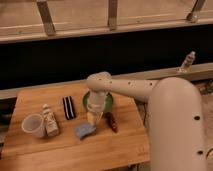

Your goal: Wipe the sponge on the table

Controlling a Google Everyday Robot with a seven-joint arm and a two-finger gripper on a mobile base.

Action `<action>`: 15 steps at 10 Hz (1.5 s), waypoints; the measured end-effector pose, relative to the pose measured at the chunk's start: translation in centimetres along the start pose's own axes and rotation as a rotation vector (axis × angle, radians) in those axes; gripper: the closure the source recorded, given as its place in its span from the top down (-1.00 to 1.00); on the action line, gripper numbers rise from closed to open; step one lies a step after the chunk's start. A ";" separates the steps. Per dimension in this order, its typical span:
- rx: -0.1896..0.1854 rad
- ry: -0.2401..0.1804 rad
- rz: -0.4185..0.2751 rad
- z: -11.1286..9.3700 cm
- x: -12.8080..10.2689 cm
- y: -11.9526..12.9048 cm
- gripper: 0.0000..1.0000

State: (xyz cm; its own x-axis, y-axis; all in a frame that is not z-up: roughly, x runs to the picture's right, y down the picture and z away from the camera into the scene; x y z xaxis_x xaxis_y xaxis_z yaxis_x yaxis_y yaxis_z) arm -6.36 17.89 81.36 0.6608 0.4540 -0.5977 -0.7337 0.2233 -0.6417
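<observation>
Gripper [93, 120] at 1 o'clock edge of sponge [85, 131]; cup [34, 125] sitting at its 9 o'clock; grasp: cannot tell.

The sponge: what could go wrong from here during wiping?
1. The gripper is at the edge of the sponge, and whether it has a grasp cannot be told; a long stroke may hit the small bottle or the cup beside it.
2. The brown object lies close on the other side and may get pushed along the table.

A clear cup [33, 125] and small bottle [49, 121] stand at the left, with a black striped block [68, 107] beside them. A green pan [109, 101] sits behind the end effector [92, 119], and a dark reddish object [110, 121] lies just right of it.
</observation>
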 end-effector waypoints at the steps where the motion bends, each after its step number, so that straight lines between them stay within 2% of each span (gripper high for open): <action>1: 0.002 0.003 -0.001 -0.3 -0.8 -0.7 -1.00; 4: 0.003 0.017 -0.034 -0.6 -2.3 -0.9 -1.00; 7: 0.029 0.043 -0.112 0.5 -1.7 2.6 -1.00; 9: 0.051 0.068 -0.172 2.4 0.1 7.2 -1.00; 11: 0.063 0.077 -0.185 4.0 2.1 10.6 -1.00; 13: 0.069 0.075 -0.169 4.8 3.7 12.2 -1.00; 15: 0.073 0.061 -0.142 4.6 4.8 12.2 -1.00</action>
State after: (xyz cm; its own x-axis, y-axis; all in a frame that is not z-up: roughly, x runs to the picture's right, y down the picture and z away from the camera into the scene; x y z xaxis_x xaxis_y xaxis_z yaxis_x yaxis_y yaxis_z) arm -12.89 26.76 72.87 0.7651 0.3608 -0.5333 -0.6407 0.3446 -0.6861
